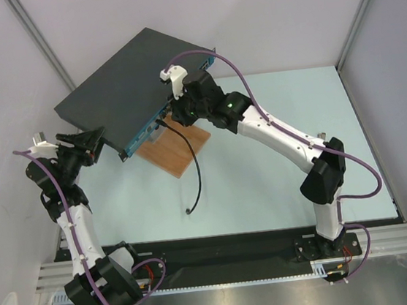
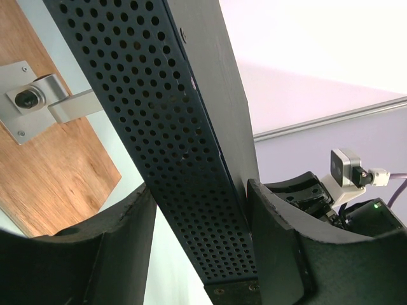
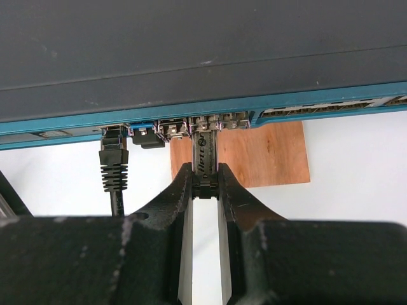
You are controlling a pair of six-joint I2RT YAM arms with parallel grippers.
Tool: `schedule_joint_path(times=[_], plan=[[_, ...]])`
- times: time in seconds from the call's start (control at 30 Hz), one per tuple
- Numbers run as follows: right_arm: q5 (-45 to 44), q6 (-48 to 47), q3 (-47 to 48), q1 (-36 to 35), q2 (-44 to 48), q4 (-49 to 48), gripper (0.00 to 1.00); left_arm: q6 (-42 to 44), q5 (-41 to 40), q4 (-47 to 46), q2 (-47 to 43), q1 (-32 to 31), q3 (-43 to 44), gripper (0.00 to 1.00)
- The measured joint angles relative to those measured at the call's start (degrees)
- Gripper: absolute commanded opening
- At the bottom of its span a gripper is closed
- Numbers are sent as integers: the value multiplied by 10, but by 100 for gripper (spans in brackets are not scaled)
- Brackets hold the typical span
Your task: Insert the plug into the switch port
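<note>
Held up above the desk (image 1: 280, 180) is the switch (image 1: 133, 79), whose front edge lies over a wooden board (image 1: 183, 153). My left claw (image 2: 200, 241) clamps the switch's perforated side wall. My right claw (image 3: 205, 185) pinches the plug (image 3: 205, 155), its tip at the switch's front sockets, beside a black cable (image 3: 114, 166) already plugged in.

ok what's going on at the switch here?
Right end effector is pinched on a slim dark plug with white lettering, its tip at the socket row on the teal-blue front of the large flat dark grey switch; how far in, can't tell. Left end effector straddles the switch's perforated side, apparently clamping it. A black ribbed cable plug already sits in another socket along the row.
</note>
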State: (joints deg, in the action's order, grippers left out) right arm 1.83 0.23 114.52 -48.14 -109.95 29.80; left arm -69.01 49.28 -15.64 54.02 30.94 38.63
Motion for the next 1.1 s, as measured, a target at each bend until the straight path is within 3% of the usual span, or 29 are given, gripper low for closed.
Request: schedule_joint_path(times=[0.63, 0.9, 1.1], plan=[[-9, 2, 71, -4, -33, 64, 0, 0, -7, -1, 0, 0, 0, 0], [-9, 8, 78, -5, -37, 68, 5, -1, -11, -2, 1, 1, 0, 0], [-6, 5, 72, -5, -35, 64, 21, -1, -11, -3, 1, 1, 0, 0]])
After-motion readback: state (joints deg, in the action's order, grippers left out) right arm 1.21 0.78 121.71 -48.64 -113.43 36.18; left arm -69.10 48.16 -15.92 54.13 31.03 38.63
